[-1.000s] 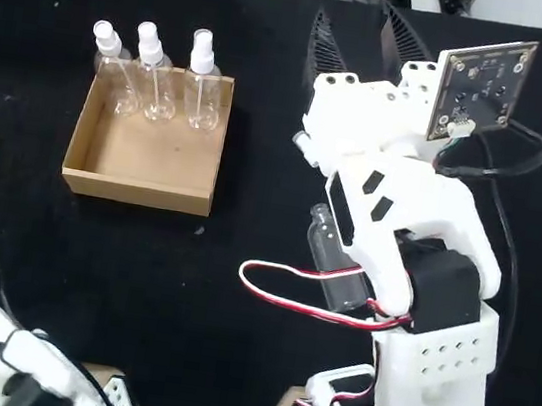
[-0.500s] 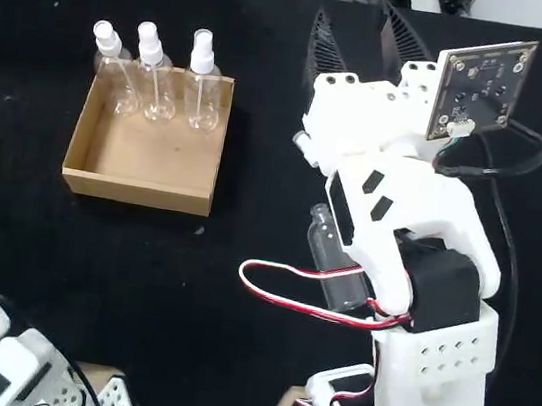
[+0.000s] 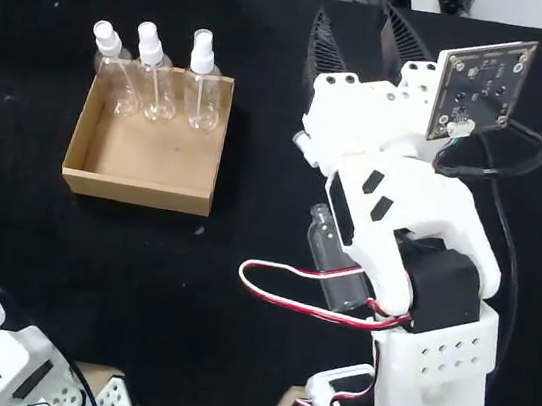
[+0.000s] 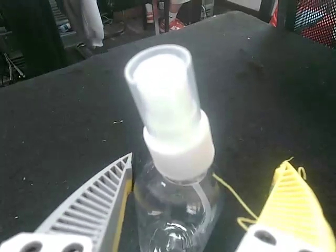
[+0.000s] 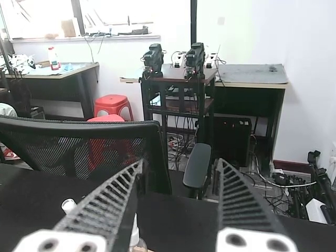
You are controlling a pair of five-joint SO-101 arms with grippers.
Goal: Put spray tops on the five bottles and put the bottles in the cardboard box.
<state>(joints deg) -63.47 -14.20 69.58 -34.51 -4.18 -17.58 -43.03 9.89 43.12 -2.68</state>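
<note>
Left end effector [image 4: 207, 161]: released, fingers set either side of a capped bottle [image 4: 168, 220] on the black surface [image 4: 63, 121].
Cardboard box [image 3: 137, 189]: three capped bottles [image 3: 152, 80] lined along its far wall.
Uncapped bottle [image 3: 330, 252]: partly hidden under the right arm [image 3: 418, 234].
Right end effector [image 3: 354, 28]: released, raised.

Even, bright light over my black table [image 3: 35, 230]
Daylight floods the windows [image 5: 115, 13] in my right wrist view; the spray top [image 4: 167, 100] is washed-out white, shadows get lost on the black.

Three capped bottles [image 3: 156, 86] upright in box [image 3: 138, 189]
</note>
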